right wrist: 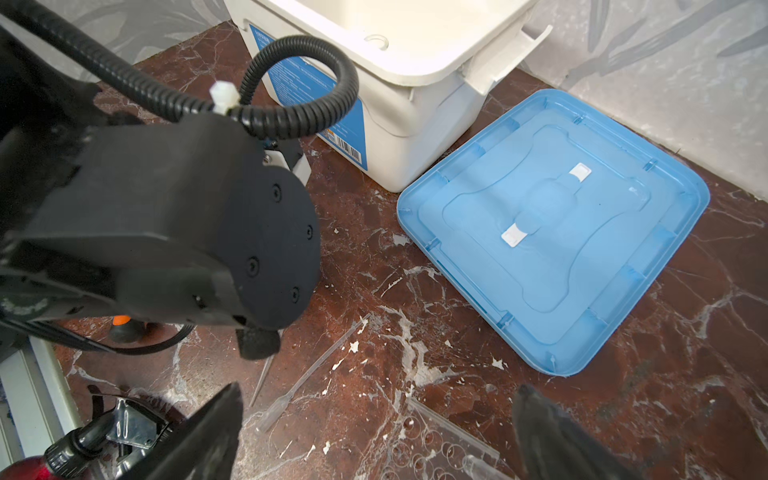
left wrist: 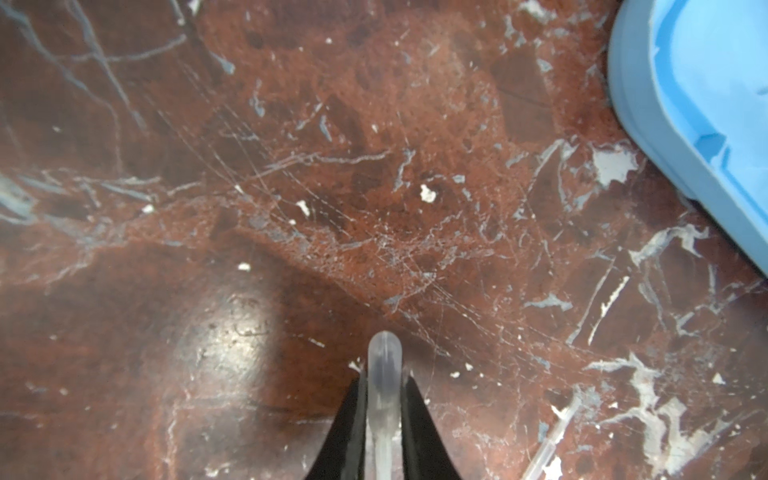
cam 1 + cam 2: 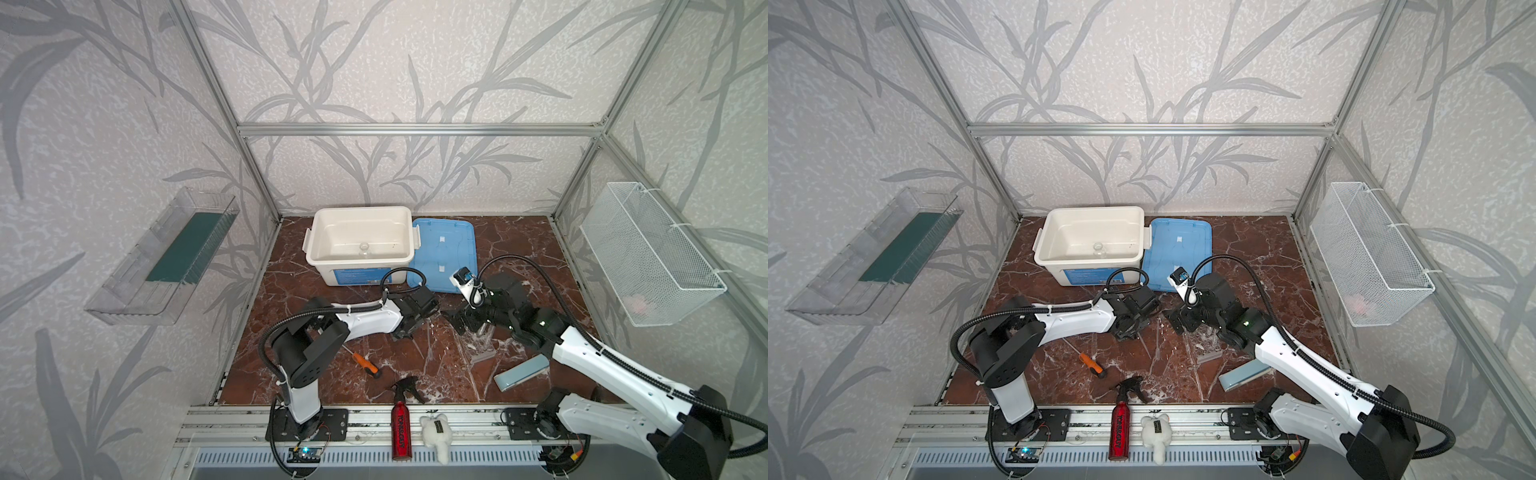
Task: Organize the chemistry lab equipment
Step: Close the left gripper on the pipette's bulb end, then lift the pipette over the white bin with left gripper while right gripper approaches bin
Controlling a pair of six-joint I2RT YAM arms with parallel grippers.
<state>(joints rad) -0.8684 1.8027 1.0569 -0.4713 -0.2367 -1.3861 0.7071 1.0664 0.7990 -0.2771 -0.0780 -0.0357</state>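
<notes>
On the red-brown marble tabletop (image 3: 1266,249), an open white plastic bin (image 3: 1054,249) stands at the back with a flat blue plastic lid (image 3: 1183,245) touching its right side. Two black-and-white arms meet mid-table. An orange-handled screwdriver (image 3: 1092,365) and a red spray bottle (image 3: 1119,432) lie near the front.

Glossy red-brown marble tabletop (image 2: 291,124), smooth blue plastic lid (image 1: 552,232), frosted clear plastic dropper (image 2: 384,365), white plastic bin (image 3: 361,241)
</notes>
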